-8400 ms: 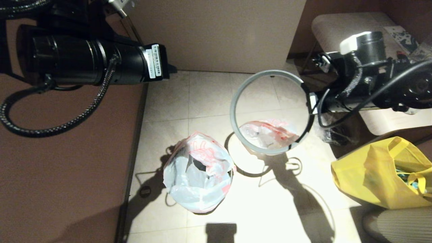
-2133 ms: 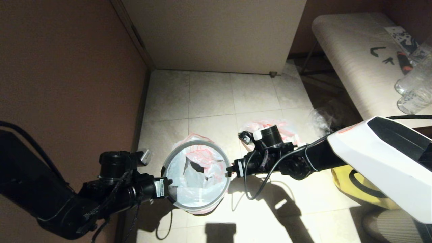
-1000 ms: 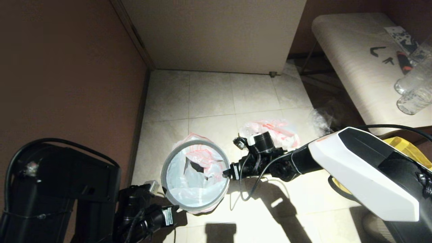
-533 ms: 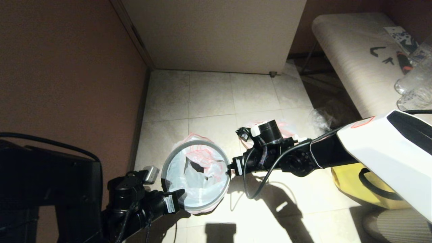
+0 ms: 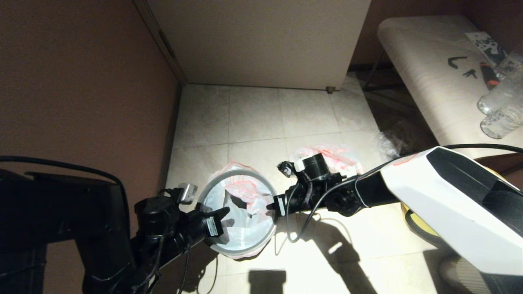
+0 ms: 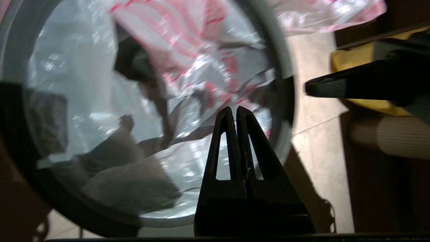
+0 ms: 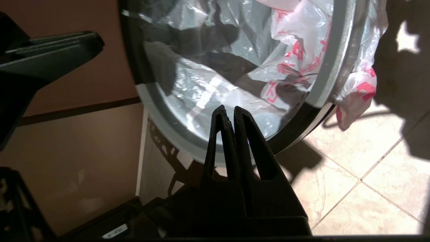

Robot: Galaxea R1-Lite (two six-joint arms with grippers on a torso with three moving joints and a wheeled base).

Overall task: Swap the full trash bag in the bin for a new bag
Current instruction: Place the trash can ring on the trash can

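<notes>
The bin (image 7: 302,124) stands on the floor tiles, and only a strip of its black wall shows. The new bag (image 5: 245,228), white with red print, lines it and spills over the edge. The grey ring (image 5: 245,172) lies on top around the bag. My left gripper (image 5: 224,212) is shut, its tips over the ring's left side above the bag (image 6: 188,40). My right gripper (image 5: 271,206) is shut at the ring's right side (image 7: 339,50), tips just inside the rim. The full trash bag (image 5: 341,157) lies on the floor behind my right wrist.
A brown wall (image 5: 81,81) runs close along the left and a pale cabinet (image 5: 261,41) closes the back. A bench (image 5: 421,69) with clear bottles (image 5: 500,110) stands at the right. Clear plastic wrap (image 5: 386,145) and a yellow tote (image 5: 410,216) lie near my right arm.
The ring, held up in the air by my right gripper earlier, now rests on the bin. In the last half second my left gripper moved forward over the ring's left side; my right wrist shifted slightly left.
</notes>
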